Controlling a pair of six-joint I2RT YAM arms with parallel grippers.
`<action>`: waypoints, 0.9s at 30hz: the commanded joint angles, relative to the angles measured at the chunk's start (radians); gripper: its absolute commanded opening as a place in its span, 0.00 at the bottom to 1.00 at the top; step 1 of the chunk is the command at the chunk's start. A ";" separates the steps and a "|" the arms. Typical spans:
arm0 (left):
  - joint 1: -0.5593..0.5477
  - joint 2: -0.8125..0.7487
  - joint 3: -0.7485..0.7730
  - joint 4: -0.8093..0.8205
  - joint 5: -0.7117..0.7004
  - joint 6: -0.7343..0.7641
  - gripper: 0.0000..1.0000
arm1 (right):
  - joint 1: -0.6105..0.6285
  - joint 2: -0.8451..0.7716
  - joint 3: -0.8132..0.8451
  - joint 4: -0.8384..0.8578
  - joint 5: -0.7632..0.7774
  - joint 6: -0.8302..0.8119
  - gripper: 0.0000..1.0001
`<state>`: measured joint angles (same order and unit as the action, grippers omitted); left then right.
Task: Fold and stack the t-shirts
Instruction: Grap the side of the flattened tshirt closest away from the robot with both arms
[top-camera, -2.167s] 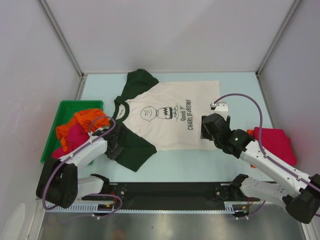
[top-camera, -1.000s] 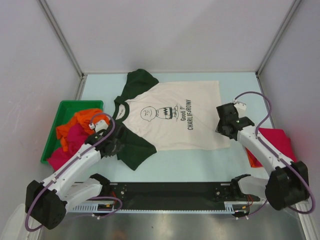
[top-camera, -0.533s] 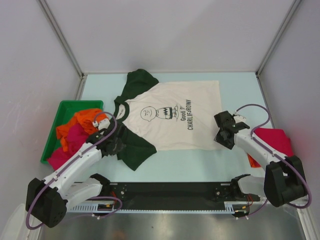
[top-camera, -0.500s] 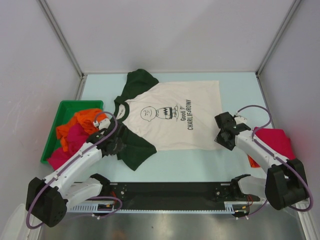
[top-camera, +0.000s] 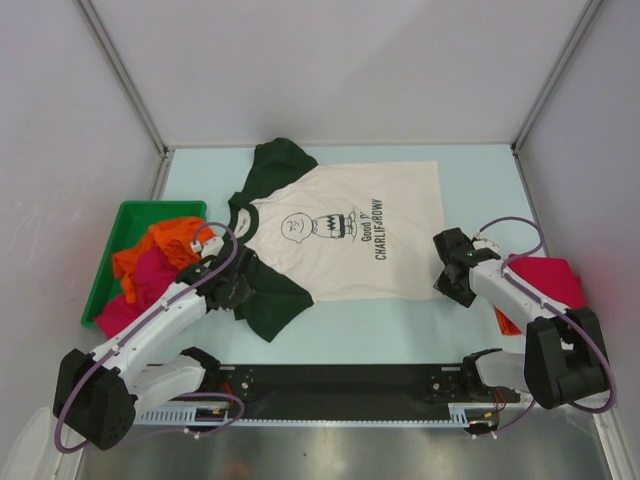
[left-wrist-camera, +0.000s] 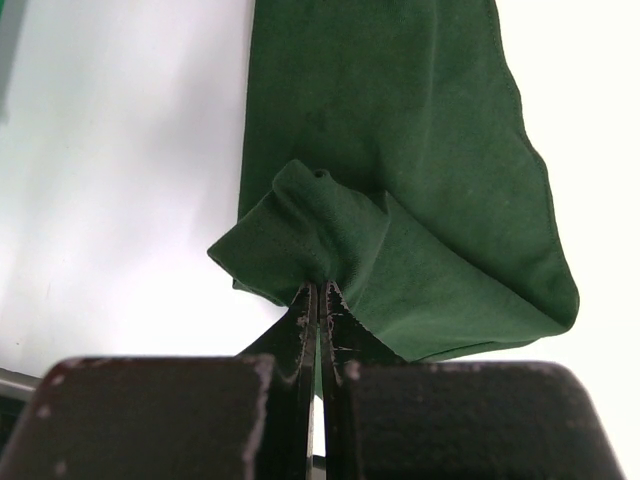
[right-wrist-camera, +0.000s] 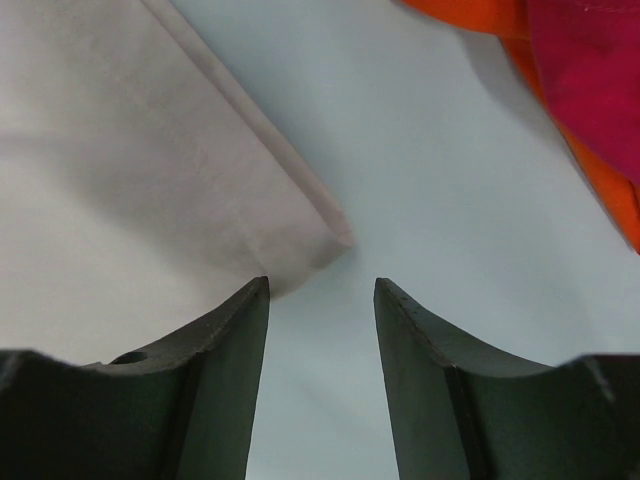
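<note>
Beside green bin (top-camera: 108, 255), left jaws pinch dark sleeve (left-wrist-camera: 400, 180); right jaws spread at cream hem (right-wrist-camera: 290, 235), crimson shirt (top-camera: 555, 285) near.

**A:** so what's on there apart from the actual job stuff?

**B:** not much tbh. Pale blue bench (top-camera: 400, 322) (same blue fills the background of both close-up views), with a green plastic bin (top-camera: 150, 213) sat on its left side, right by the wall. Plain white walls (top-camera: 340, 70) box it in on three sides, with slim metal posts (top-camera: 121, 75) in the back corners.

**A:** and up front?

**B:** a black rail (top-camera: 340, 385) along the near edge, then a brushed metal strip (top-camera: 350, 455) below that.
</note>
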<state>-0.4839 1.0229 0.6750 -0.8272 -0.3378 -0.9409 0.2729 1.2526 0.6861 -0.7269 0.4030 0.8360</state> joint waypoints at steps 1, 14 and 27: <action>-0.005 -0.006 0.011 0.019 0.008 0.011 0.00 | -0.004 0.037 0.001 0.035 0.028 -0.008 0.52; -0.005 0.000 0.015 0.013 0.010 0.002 0.00 | -0.006 0.160 0.001 0.087 0.036 -0.043 0.50; -0.005 0.017 0.023 0.014 0.005 -0.006 0.00 | -0.008 0.165 0.006 0.080 0.033 -0.044 0.05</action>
<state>-0.4839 1.0367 0.6750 -0.8246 -0.3347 -0.9417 0.2714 1.4044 0.7082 -0.6353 0.3950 0.7853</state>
